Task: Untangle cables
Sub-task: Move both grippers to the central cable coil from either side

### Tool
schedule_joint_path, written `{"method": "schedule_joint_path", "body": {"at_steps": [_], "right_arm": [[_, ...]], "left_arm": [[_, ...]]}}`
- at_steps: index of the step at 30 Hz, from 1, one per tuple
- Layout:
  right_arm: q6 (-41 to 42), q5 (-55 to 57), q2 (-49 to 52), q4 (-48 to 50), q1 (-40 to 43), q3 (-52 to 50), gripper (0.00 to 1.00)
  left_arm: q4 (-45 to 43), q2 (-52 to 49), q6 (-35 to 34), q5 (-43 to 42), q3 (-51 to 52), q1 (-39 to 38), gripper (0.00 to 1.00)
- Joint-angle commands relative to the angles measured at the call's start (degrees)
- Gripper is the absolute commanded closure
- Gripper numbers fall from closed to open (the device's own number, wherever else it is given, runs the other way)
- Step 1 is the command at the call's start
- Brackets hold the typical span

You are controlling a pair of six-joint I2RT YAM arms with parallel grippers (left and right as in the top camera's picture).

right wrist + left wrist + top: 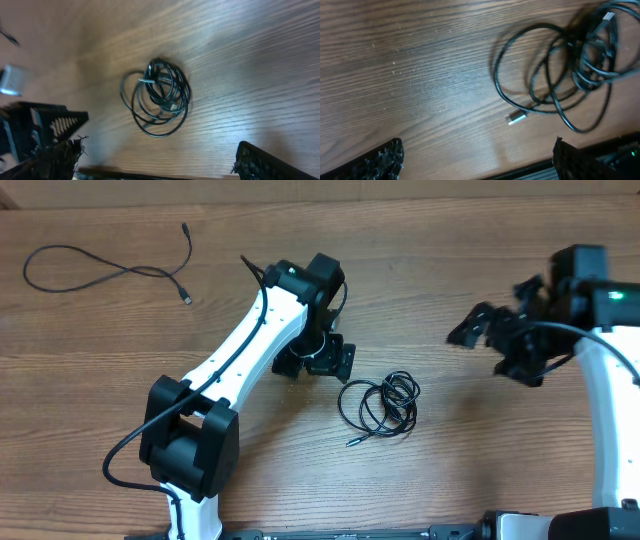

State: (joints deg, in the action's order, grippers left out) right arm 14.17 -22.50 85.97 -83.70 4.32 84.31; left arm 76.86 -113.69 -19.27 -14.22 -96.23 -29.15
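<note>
A small coil of thin black cables [380, 406] lies tangled near the middle of the table, one silver plug end [516, 118] sticking out. A separate long wavy cable [105, 268] lies stretched out at the far left. My left gripper [320, 360] stands open just left of the coil, nothing between its fingers; the coil [570, 70] shows at the upper right of the left wrist view. Well to the right of the coil, my right gripper [490, 340] hovers open and empty, and in its own view the coil [157, 97] sits ahead of it.
The wooden table [480, 470] carries only the cables. The left arm's white link [240, 350] slants from its base [190, 445] at the front left. The right arm [600, 360] stands at the right edge. The table's front edge [535, 172] shows in the left wrist view.
</note>
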Motion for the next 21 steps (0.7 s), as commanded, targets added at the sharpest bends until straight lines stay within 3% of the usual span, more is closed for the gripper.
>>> {"method": "schedule_joint_path", "body": {"at_steps": [1, 13, 21], "right_arm": [[1.66, 1.77, -0.33, 2.97, -4.17, -6.60, 0.02], [12.76, 1.07, -0.33, 22.18, -9.14, -25.64, 0.43], [15.21, -9.33, -0.22, 38.69, -9.18, -36.52, 0.45]], "left_arm": [[-2.36, 0.55, -1.99, 0.74, 3.87, 0.35, 0.02], [-5.18, 0.55, -1.99, 0.70, 5.33, 0.72, 0.00], [-6.71, 0.55, -2.16, 0.66, 5.33, 0.72, 0.00]]}}
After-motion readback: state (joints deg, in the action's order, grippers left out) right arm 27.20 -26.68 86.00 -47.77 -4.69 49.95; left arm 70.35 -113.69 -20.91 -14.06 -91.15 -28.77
